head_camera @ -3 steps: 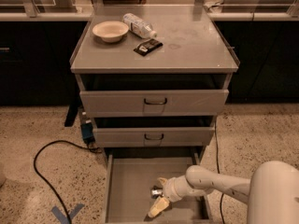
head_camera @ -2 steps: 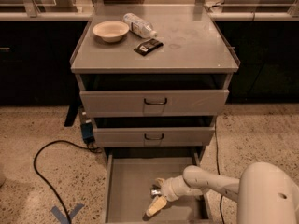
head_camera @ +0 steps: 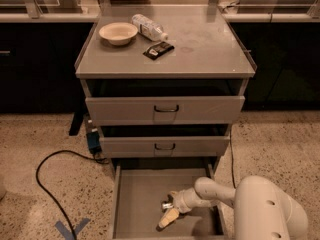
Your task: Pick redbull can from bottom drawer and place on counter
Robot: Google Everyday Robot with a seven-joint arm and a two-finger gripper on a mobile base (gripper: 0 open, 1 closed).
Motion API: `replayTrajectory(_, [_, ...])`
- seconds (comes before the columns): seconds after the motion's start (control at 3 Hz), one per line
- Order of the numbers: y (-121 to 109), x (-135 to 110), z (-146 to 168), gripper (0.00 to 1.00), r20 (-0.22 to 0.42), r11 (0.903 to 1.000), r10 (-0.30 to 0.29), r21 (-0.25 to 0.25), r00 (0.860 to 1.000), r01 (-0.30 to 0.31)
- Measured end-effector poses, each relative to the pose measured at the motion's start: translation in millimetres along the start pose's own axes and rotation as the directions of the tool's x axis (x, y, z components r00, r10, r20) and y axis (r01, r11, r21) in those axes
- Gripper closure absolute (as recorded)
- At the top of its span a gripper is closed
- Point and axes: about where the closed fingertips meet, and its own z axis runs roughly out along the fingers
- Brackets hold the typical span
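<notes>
**A:** Redbull can [head_camera: 166, 204], where does it lie?

**B:** As far as I can make out, it is the small shiny thing on the floor of the bottom drawer [head_camera: 132, 204], a little right of the middle. It is partly hidden, so I say that with some doubt

**A:** And the hand?

**B:** The hand [head_camera: 168, 210] is down inside that drawer, right at the shiny thing, touching it or just beside it. Whether it is wide, narrow or closed on the can, I cannot tell. The arm [head_camera: 215, 191] reaches in from the right

**A:** Which step is this, then?

**B:** The pick, I judge. The drawer stands pulled out, and the can is neither lifted nor on the table [head_camera: 210, 49]

**A:** What is on the table?

**B:** From the left: a pale bowl [head_camera: 118, 33], a clear bottle [head_camera: 149, 27] lying on its side, and a dark flat packet [head_camera: 158, 50] nearer the front. To the right of them is bare grey surface

**A:** And the next move?

**B:** First a sure hold on the can. Then a lift clear of the drawer's walls, drawn towards the near side so it misses the middle drawer [head_camera: 165, 145] above. Then up, and down upright on the table's right part, well apart from the bottle
</notes>
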Motion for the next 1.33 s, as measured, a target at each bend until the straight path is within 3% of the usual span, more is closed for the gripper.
replayTrajectory(0.67, [-33,35,3,0.0,-0.088,0.9988,0.039,0.033,0.995,-0.036])
replayTrajectory(1.33, [-35,36,3,0.41,-0.09,0.9987,0.04,0.035,0.995,-0.037])
